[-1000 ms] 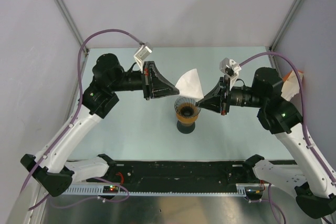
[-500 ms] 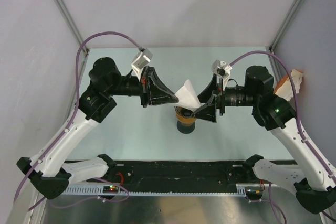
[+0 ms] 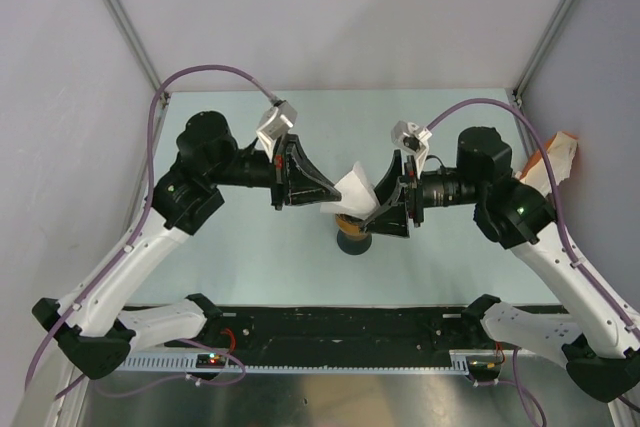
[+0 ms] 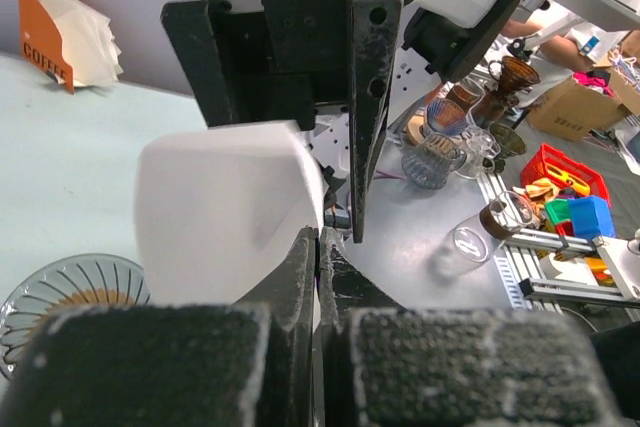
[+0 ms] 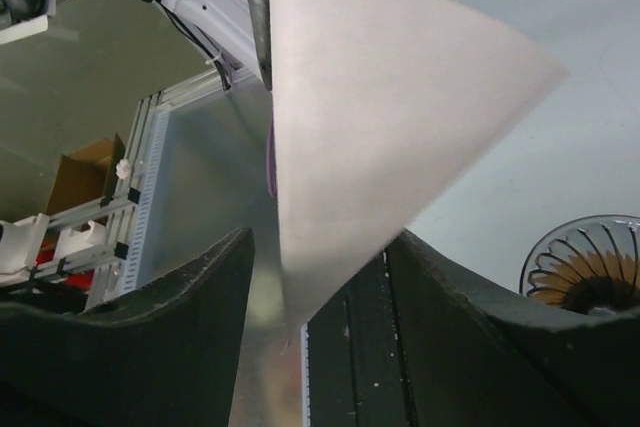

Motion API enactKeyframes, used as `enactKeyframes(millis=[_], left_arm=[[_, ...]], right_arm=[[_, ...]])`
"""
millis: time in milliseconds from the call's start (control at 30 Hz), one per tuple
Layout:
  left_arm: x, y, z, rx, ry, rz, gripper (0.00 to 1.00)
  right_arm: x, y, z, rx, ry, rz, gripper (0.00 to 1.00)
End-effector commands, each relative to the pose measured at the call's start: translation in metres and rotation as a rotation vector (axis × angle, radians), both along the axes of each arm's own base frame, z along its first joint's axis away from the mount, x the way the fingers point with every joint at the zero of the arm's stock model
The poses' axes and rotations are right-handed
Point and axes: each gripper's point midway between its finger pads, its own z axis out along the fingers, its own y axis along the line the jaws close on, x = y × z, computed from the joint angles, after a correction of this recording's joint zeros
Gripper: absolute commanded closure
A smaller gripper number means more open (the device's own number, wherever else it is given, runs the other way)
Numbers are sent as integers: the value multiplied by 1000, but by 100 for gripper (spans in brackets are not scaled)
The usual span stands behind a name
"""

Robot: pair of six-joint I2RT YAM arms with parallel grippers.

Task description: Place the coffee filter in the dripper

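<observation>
My left fingers pinch the filter while my right fingers, spread, straddle it; closing crooked could crumple it, missing the dripper below them.

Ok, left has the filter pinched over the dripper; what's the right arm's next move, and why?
Probably close the right end effector on the coffee filter. Its jaws stand open around the paper's point, while the left end effector pinches another edge. The dripper sits below, so two holds could spread the cone.
</observation>
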Motion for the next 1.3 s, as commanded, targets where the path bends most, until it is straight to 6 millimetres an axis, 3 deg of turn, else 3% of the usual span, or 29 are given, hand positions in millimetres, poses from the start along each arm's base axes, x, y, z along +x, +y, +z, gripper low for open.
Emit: enactKeyframes(millis=[0, 667, 767, 833, 933, 1000, 1100, 1267], left_arm=[[-1, 2, -3, 5, -49, 13, 100], [2, 10, -13, 27, -97, 70, 100], [7, 11, -13, 31, -96, 102, 98], [11, 12, -11, 29, -89, 131, 87], [16, 15, -5, 21, -77, 159, 59], [16, 16, -3, 18, -77, 159, 46], [16, 14, -2, 18, -66, 148, 38], [16, 6, 3, 19, -57, 129, 32]], right_arm=[[-3, 0, 23, 58, -47, 8, 43], [15, -1, 31, 81, -78, -76, 96], [15, -1, 33, 86, -95, -82, 99], [16, -1, 33, 86, -111, -86, 100], [18, -3, 34, 88, -135, -99, 100], [19, -2, 35, 89, -152, -101, 100], [20, 0, 33, 79, -179, -109, 100], [19, 5, 30, 67, -218, -117, 100]])
